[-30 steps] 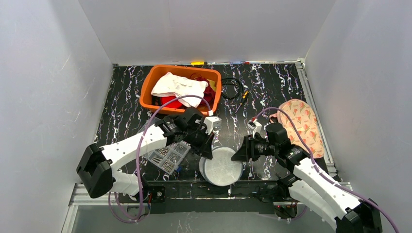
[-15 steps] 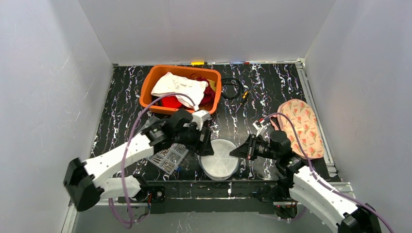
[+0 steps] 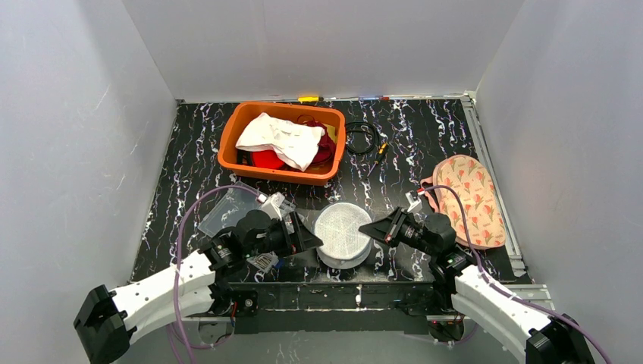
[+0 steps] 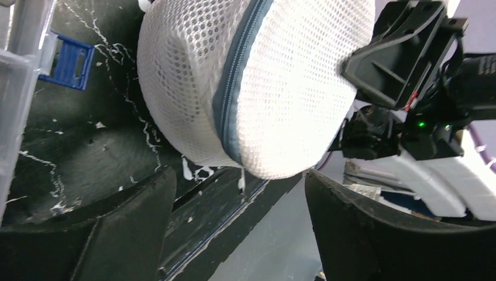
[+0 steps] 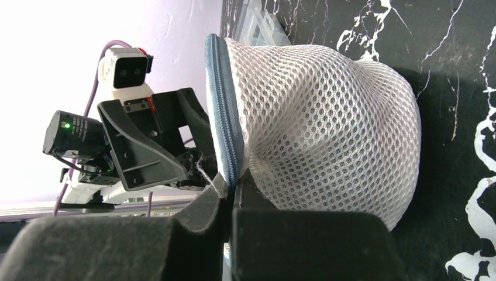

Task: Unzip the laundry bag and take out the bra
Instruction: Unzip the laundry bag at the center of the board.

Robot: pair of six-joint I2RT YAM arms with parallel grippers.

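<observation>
The laundry bag (image 3: 343,233) is a round white mesh pouch with a grey-blue zip (image 4: 234,76) running round its rim, and it rests near the table's front edge. My right gripper (image 3: 368,230) is shut on the zip edge (image 5: 222,117) at the bag's right side, and the mesh (image 5: 327,129) bulges beyond the fingers. My left gripper (image 3: 307,239) stands open just left of the bag (image 4: 281,76), apart from it, with nothing between its fingers. The bra is hidden.
An orange bin (image 3: 227,148) holding a white cloth (image 3: 279,138) and red items stands at the back. A clear plastic box (image 3: 227,212) lies by the left arm. A black cable (image 3: 362,138) and a pink floral pad (image 3: 470,199) lie on the right.
My left gripper opened, let go of the bag and drew back to the left. My right gripper shut on the zip edge. The bag shifted away from the front edge.
</observation>
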